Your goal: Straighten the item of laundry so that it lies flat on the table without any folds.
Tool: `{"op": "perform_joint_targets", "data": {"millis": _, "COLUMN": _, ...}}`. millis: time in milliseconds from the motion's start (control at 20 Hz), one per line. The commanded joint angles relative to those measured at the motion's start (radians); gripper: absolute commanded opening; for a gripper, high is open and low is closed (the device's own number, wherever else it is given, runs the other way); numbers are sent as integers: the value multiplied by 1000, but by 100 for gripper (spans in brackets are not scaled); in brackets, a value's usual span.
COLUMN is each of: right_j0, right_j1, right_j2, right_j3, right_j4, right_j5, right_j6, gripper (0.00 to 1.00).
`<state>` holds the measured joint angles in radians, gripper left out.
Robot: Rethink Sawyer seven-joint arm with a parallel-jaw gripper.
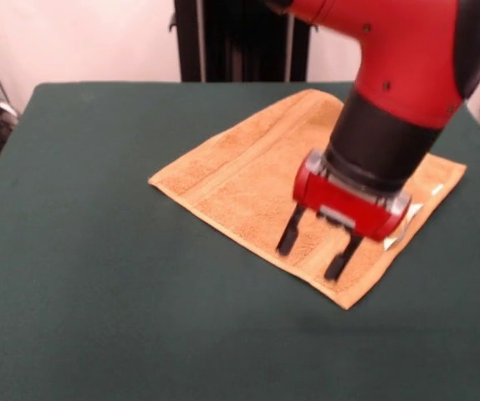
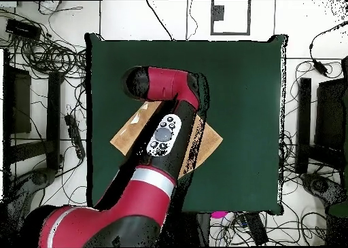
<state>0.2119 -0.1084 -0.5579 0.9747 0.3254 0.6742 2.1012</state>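
Lying spread on the table [image 1: 98,292], the towel [image 1: 240,180] sits diamond-wise, with 1 corner pointing toward the camera in the front view and the opposite corner toward the far edge. It occupies the right-of-centre part of the dark green cover in that view. Its surface reads as flat across the exposed area, and a woven border band runs parallel to the far-left edge. A small white tag [image 1: 395,236] shows at the near-right edge, just beside the gripper body. The part of the cloth beneath the arm is hidden, so any fold there cannot be judged.

The gripper [image 1: 314,253] hangs over the near corner of the towel, with its red body above and 2 black fingers [image 1: 289,235] pointing down. The fingers stand apart with a clear gap between them and nothing held in that gap. Their tips hover above the terry, not touching it.

Overhead, the red arm [image 2: 163,85] crosses the cloth and covers most of it. Orange-yellow corners of the towel [image 2: 126,136] show on either side of the arm. The gripper itself is concealed beneath the arm in that view. Cables and equipment lie on the floor around the table.
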Motion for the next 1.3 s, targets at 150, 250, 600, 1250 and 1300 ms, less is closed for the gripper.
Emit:
{"op": "perform_joint_targets", "data": {"millis": 150, "right_j0": 94, "right_j1": -242, "right_j2": 26, "right_j3": 222, "right_j4": -9, "right_j5": 453, "right_j6": 164, "gripper": 100}}
{"op": "perform_joint_targets", "data": {"millis": 250, "right_j0": 103, "right_j1": -276, "right_j2": 9, "right_j3": 239, "right_j4": -30, "right_j5": 540, "right_j6": 154, "gripper": 100}}
{"op": "perform_joint_targets", "data": {"millis": 600, "right_j0": 108, "right_j1": -330, "right_j2": 56, "right_j3": 470, "right_j4": -1, "right_j5": 467, "right_j6": 179, "gripper": 100}}
{"op": "perform_joint_targets", "data": {"millis": 1250, "right_j0": 58, "right_j1": -241, "right_j2": 176, "right_j3": 674, "right_j4": 78, "right_j5": -53, "right_j6": 242, "gripper": 100}}
{"op": "perform_joint_targets", "data": {"millis": 1300, "right_j0": 56, "right_j1": -234, "right_j2": 182, "right_j3": 678, "right_j4": 82, "right_j5": -72, "right_j6": 247, "gripper": 100}}
